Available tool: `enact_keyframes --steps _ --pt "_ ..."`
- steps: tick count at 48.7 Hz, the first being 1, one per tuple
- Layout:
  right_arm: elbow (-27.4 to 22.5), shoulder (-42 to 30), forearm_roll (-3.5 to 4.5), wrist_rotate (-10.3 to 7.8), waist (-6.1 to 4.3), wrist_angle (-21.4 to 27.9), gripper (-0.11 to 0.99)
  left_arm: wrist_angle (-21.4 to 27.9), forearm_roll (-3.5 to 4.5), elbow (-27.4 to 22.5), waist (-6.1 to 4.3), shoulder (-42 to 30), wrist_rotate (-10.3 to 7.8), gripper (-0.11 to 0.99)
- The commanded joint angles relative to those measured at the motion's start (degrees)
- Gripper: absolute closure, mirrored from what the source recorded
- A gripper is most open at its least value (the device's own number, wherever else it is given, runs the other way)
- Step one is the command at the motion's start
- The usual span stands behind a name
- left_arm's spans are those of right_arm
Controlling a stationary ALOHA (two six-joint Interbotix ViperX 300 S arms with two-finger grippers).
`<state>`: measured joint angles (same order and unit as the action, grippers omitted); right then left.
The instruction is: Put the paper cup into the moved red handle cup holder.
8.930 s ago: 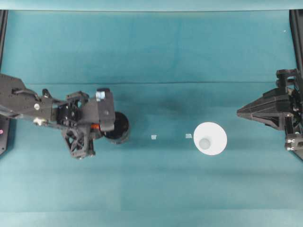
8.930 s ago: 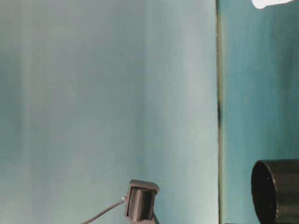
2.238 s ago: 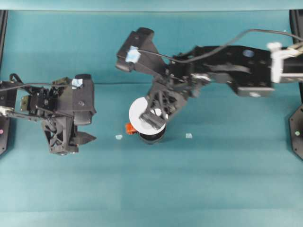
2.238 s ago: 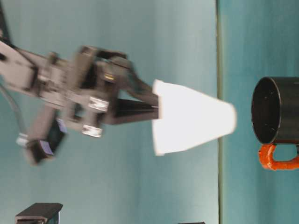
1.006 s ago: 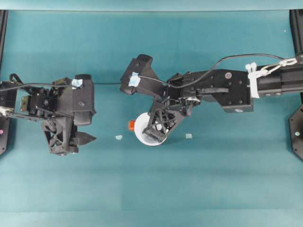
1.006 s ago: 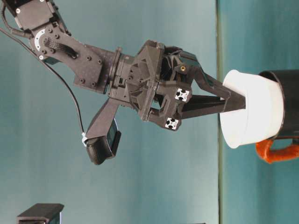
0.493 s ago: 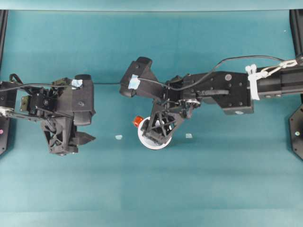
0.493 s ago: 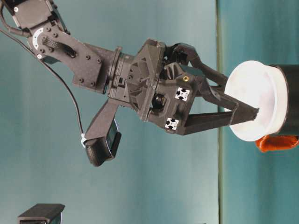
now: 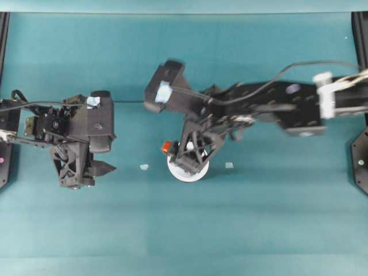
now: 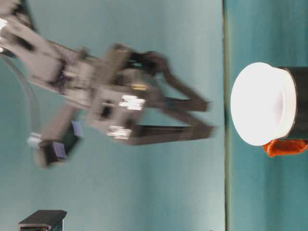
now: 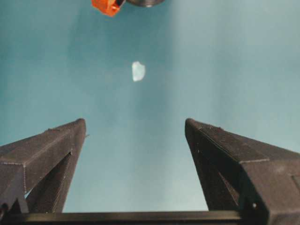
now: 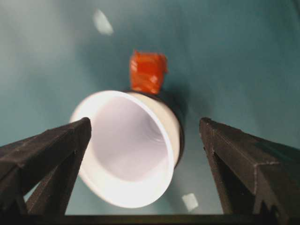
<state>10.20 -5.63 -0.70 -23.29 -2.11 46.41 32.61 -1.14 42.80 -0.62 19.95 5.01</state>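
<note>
Teal tabletop [image 9: 259, 230] carries the red handle cup holder [image 10: 301, 103], and the paper cup [image 10: 262, 103] now sits inside it. Since half a second ago the right claw [image 10: 207, 118] has let go and lifted away, jaws apart. Left claw [image 9: 106, 168], at 9 o'clock from the cup, waits with jaws apart. Placement looks done.

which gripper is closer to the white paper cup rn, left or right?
Right. The right gripper is open directly above the white paper cup, which sits in the black cup holder with the red handle. The left gripper is open, well off to the cup's side.
</note>
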Motion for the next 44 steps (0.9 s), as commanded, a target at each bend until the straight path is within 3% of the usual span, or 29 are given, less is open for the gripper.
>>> enact_keyframes --steps 1,14,20,26,36,44 --pt "-0.88 4.22 0.18 0.44 0.97 -0.18 0.02 -0.35 -0.09 -0.35 -0.09 0.53 0.26 -0.06" --pt "1.67 11.78 0.44 0.79 4.31 -1.32 0.02 -0.18 -0.09 0.0 -0.18 0.79 1.05 -0.06" --pt "3.96 14.15 1.23 2.37 5.89 -2.29 0.02 -0.18 -0.09 0.18 -0.18 1.05 1.05 -0.06" --pt "6.68 16.61 1.14 3.6 6.94 -4.57 0.02 -0.26 -0.09 0.44 -0.18 1.41 1.05 -0.06" --pt "12.04 20.39 1.23 5.19 7.82 -11.43 0.02 -0.18 -0.09 0.53 -0.18 1.58 1.05 -0.06" --pt "16.96 24.52 1.23 6.94 7.91 -18.46 0.02 -0.26 -0.09 0.62 -0.26 1.58 1.05 -0.06"
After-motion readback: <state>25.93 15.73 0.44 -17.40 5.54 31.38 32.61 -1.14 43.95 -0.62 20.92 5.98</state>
